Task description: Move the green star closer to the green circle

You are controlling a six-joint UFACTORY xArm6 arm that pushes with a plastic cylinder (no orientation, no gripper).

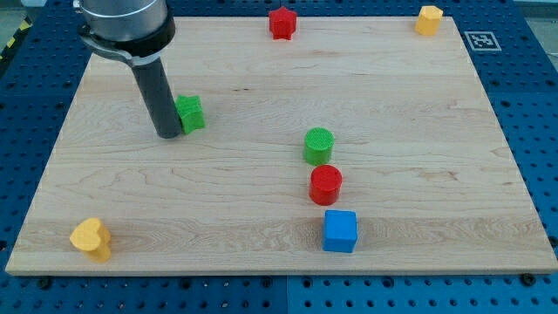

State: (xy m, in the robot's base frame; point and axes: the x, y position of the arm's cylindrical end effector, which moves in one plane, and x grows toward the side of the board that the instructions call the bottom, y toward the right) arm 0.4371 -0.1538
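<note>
Green star (189,113) sits in the upper left part of the bench (418,122), resting flat on the wood and partly covered on its left edge by the dark rod. My tip (167,135) stands right against the star's left side, touching it or as good as touching it; the exact contact is hidden by the rod itself. There is no hand on this arm, only the straight rod, so nothing is open or closed and nothing is held; the tip can only push. The green circle (318,145) lies well apart from the star, toward the view's right and a little lower, near the middle of the bench. Judging by this gap, the task is barely begun: the tip is in a fair place to start the push, since it is on the side of the star away from the circle, but the whole distance is still to be covered. The path between the two green blocks looks free of other pieces. Just below the green circle stands a red circle (326,184), and below that a blue cube (340,231). Farther out are a red star (282,23) at the top edge, a yellow block (428,19) in the top right corner, and a yellow heart (91,239) at the bottom left.
</note>
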